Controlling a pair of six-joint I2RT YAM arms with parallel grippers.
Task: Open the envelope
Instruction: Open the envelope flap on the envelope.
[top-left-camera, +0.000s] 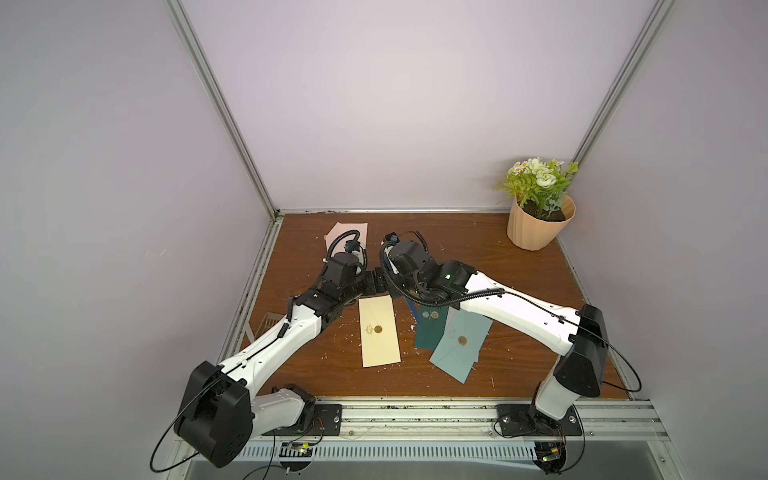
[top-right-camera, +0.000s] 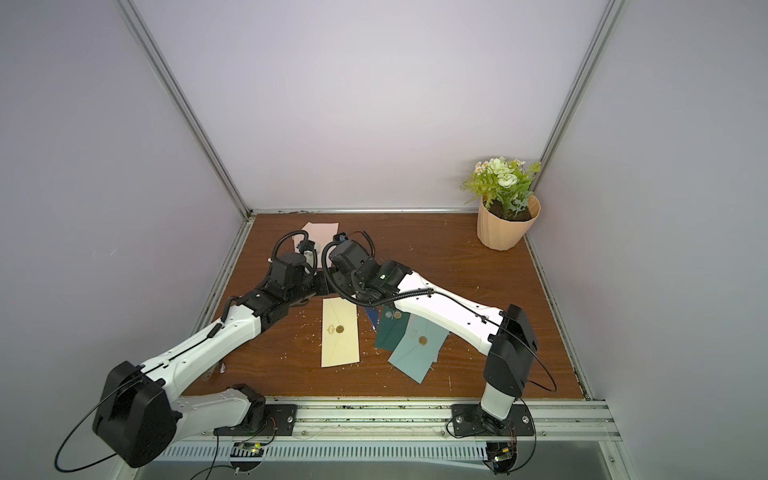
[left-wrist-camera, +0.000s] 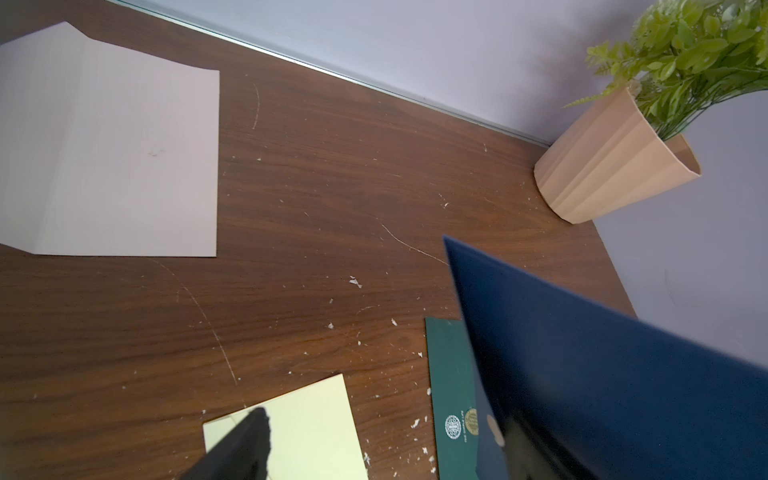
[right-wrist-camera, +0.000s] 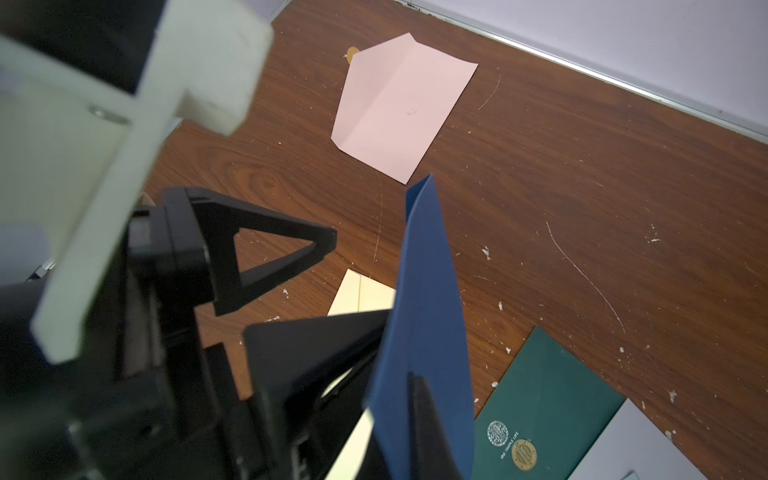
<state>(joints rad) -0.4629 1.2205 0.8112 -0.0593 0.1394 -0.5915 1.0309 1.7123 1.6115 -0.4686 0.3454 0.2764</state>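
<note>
Firstly, table: a brown wood-grain tabletop (top-left-camera: 519, 299) is seen strewn with white flecks.
Plant: a ribbed beige pot of green artificial flowers (top-left-camera: 538, 228) is set well beyond the cream paper envelope (top-left-camera: 379, 345), to its right.
Others: a teal paper envelope (top-left-camera: 457, 349) is laid over a dark green paper envelope (top-left-camera: 427, 336) just right of the cream paper envelope; an opened pink paper envelope (right-wrist-camera: 399, 108) is left beyond it.
Navy paper envelope (right-wrist-camera: 428, 291): held raised, nearly on edge, by the cream paper envelope's far right corner.
Right gripper (right-wrist-camera: 409, 424): clenched on the navy paper envelope.
Left gripper (right-wrist-camera: 359, 276): jaws are spread; one finger (right-wrist-camera: 316, 345) is seen just beside the navy paper envelope.
Seal: a round gold sticker (top-left-camera: 378, 329) is stuck at the cream paper envelope's middle.
</note>
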